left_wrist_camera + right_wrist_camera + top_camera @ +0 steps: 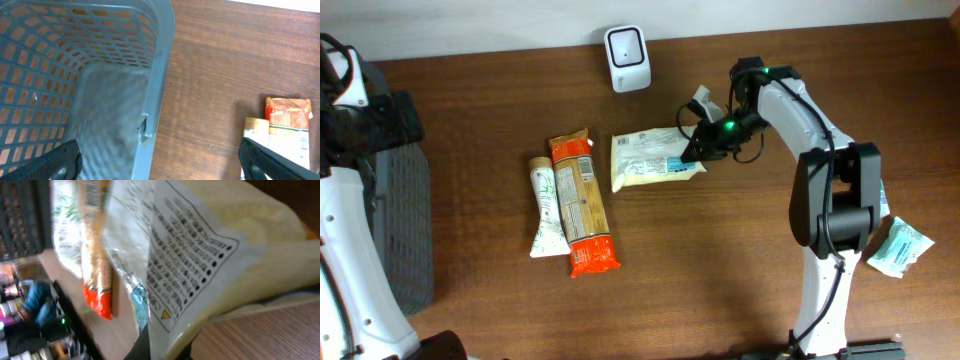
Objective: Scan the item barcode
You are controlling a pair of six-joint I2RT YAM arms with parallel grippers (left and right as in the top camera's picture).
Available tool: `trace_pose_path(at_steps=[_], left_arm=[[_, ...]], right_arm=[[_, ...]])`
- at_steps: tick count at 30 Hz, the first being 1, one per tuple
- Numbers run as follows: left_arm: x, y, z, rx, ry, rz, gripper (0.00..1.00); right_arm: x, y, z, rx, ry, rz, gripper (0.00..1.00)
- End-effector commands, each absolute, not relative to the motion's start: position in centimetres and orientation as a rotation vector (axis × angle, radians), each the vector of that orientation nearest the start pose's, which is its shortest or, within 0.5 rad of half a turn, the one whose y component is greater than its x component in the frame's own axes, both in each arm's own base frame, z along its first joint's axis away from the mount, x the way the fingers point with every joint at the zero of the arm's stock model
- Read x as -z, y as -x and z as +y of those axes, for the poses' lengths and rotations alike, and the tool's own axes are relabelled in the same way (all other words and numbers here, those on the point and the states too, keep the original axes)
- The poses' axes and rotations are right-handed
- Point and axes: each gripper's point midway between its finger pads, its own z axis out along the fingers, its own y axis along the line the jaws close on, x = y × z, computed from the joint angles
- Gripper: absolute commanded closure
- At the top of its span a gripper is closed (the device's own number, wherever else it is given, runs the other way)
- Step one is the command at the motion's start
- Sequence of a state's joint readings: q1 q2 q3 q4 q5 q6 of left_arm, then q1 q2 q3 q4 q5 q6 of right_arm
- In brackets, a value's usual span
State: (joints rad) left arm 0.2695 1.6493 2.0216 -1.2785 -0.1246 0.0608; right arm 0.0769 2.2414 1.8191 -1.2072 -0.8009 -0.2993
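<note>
Pale packet [215,255], closest, is lying on the counter [720,290] near the scanner [627,45], the right jaws pinching shut on its thin edge, the left jaws gaping empty; so slim a hold is probably risking a slip in lifting

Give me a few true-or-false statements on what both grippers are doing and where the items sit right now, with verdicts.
1. The right gripper is shut on the edge of the pale packet. True.
2. The left gripper grips the orange packet. False: it is open, above the grey basket.
3. The white scanner stands apart from the packets. True.
4. The green-and-white tube lies in the basket. False: it lies on the table, beside the orange packet.
</note>
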Motion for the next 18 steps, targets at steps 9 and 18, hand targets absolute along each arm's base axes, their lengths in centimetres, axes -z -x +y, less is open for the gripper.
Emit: trace_pose_path(at_steps=[9,18], left_arm=[[-33.5,-37.6,12.7,-0.307,0.301,2.456,0.01],[-33.5,-37.6,12.7,-0.307,0.301,2.456,0.01]], right_arm=[[-7.2,-44.5,12.1,-0.669,0.321,2.960,0.01],[-2.0,-46.2,17.2,-0.048,1.413,2.599,0.02]])
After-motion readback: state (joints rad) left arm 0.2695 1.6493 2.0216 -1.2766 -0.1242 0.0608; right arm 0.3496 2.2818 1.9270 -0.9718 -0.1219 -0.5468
